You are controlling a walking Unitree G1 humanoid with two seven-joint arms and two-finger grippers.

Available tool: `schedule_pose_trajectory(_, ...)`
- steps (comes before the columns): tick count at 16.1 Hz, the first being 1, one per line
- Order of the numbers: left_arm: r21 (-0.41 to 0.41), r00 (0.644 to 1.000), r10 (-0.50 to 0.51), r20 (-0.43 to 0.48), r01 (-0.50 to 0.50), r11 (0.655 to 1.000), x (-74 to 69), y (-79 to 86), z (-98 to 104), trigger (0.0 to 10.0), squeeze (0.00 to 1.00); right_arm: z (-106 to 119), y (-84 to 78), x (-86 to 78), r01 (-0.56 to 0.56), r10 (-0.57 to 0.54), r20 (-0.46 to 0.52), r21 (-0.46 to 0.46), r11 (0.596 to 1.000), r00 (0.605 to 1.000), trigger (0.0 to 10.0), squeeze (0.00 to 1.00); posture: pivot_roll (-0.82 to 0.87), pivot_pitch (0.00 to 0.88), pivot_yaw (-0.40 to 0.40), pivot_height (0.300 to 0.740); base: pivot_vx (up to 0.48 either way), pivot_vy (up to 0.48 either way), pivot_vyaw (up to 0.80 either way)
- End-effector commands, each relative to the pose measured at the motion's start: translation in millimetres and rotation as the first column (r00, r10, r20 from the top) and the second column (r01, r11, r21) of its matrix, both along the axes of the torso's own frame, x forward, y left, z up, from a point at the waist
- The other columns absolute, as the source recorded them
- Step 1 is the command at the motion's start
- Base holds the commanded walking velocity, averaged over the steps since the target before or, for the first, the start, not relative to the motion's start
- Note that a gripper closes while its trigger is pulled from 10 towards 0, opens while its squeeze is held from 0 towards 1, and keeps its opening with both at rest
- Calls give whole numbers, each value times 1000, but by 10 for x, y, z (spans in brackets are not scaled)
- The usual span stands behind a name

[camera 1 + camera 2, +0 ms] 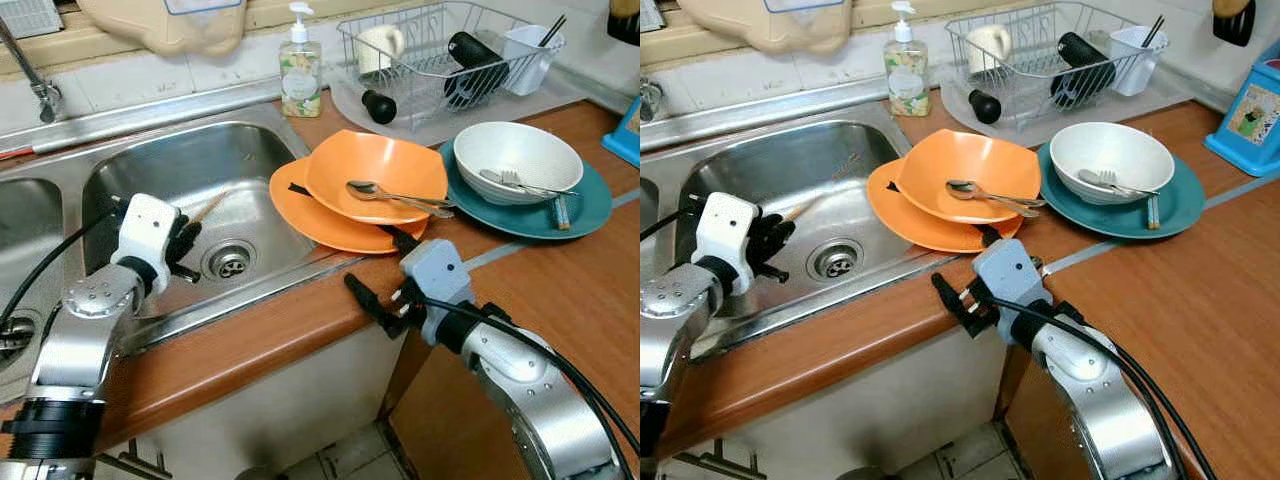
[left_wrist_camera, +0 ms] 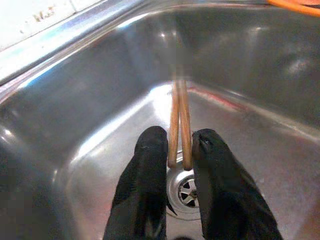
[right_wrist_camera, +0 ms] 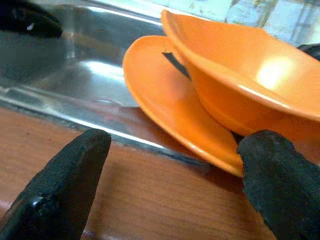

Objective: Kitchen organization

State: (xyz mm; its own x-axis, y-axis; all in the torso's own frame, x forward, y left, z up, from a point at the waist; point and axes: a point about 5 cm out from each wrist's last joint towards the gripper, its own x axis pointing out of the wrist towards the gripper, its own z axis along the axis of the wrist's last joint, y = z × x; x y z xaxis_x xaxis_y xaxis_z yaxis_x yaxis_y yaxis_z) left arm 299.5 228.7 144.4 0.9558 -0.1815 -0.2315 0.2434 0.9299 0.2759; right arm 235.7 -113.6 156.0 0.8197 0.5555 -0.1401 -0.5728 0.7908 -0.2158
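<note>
The left gripper (image 1: 188,243) is positioned inside the steel sink (image 1: 190,160), left of the drain (image 1: 230,263), closed on thin wooden chopsticks (image 1: 212,207) that point away to the far right. The right gripper (image 1: 385,275) sits at the near edge of the wooden counter (image 1: 560,290), fingers spread, just near of two stacked orange plates (image 1: 350,195). A spoon (image 1: 395,195) lies in the upper plate. To the right, a white bowl (image 1: 517,160) rests on a teal plate (image 1: 590,205). A dish rack (image 1: 440,55) and soap bottle (image 1: 300,70) stand at the far side.
</note>
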Motion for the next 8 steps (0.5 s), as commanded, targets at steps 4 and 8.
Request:
schedule_pose_trajectory(4, 41, 998, 70, -3, -70, 997, -22, 76, -35, 10000, 1000, 274, -54, 3, -20, 8, 92, 128, 992, 996, 10000, 1000, -69, 0, 63, 740, 0, 0, 0)
schedule_pose_trajectory(8, -120, 988, -21, 154, 39, 992, -125, -101, 177, 10000, 0, 678, -290, 122, 48, -128, 205, 355, 934, 970, 10000, 1000, -65, 0, 48, 740, 0, 0, 0)
